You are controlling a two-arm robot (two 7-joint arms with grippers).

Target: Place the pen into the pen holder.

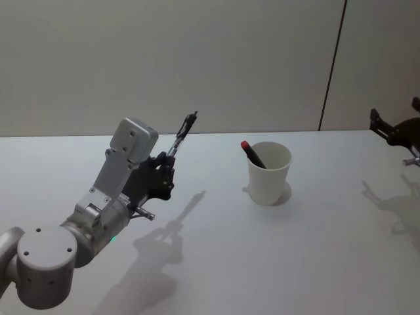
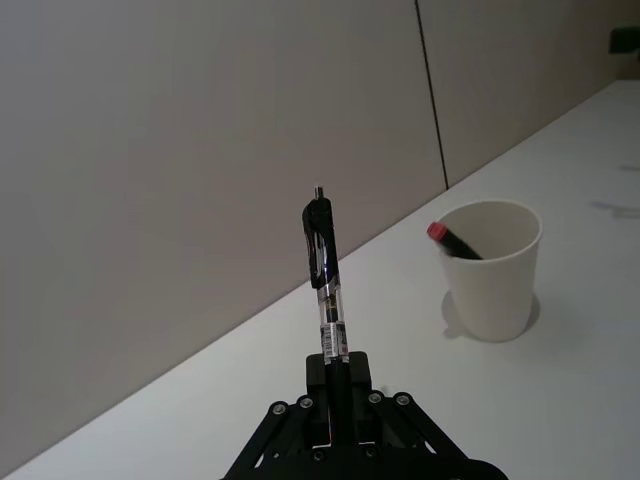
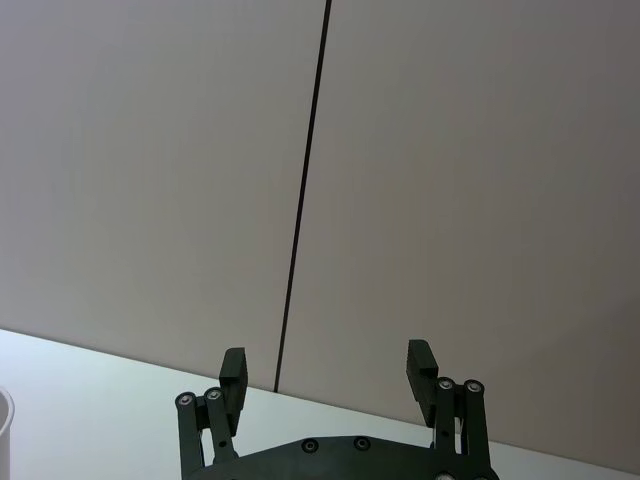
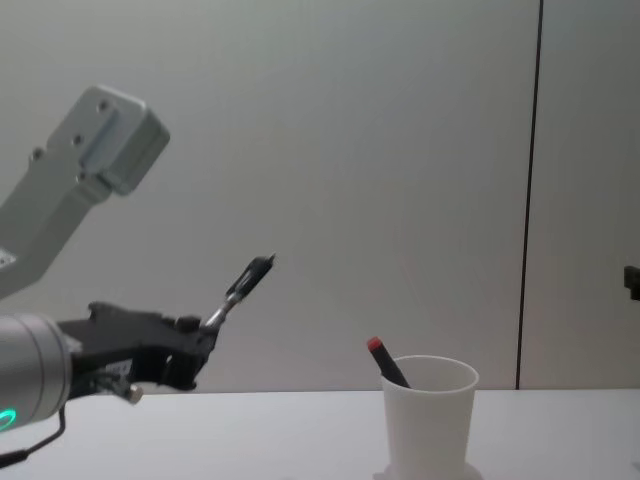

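We see the left gripper (image 1: 168, 168) raised over the left side of a white table (image 1: 295, 256), its fingers closed on the lower end of a black and clear pen (image 1: 183, 134). The pen juts up from the grip and leans toward the far right. The holder, a white paper cup (image 1: 269, 176), stands upright on the table to the right of the gripper and well apart from it. A red-capped pen (image 1: 252, 152) already leans inside the cup. The right gripper (image 3: 327, 372) hangs idle at the far right with its fingers spread wide, holding nothing. We judge that the carry is in hand, with the pen lifted but not yet over the cup. The next move calls for swinging right, turning the pen upright above the rim, lowering it beside the red-capped pen, then letting go.
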